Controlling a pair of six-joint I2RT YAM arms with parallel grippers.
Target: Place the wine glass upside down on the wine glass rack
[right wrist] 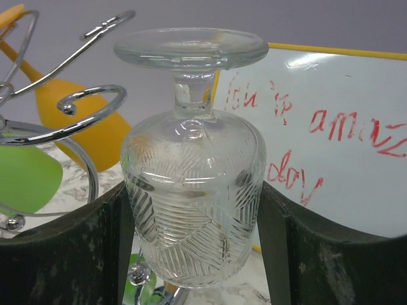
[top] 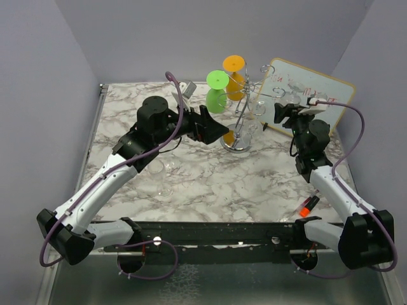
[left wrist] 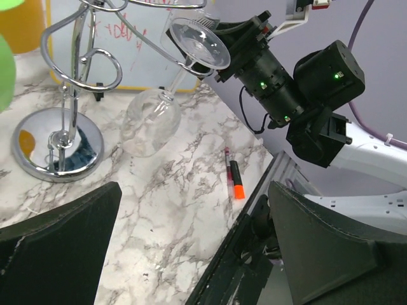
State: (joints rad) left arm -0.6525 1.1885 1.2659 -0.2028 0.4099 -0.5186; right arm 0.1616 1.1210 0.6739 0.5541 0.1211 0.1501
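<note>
Marble table (top: 254, 184), wine glass (right wrist: 191, 203) inverted, foot up

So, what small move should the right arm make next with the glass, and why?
Probably ease the right gripper sideways toward the nearest curled arm of the wine glass rack, so the stem slips into it. The wine glass is already upside down in the grip, foot on top, but its stem stands apart from the wire, at roughly its height.
</note>
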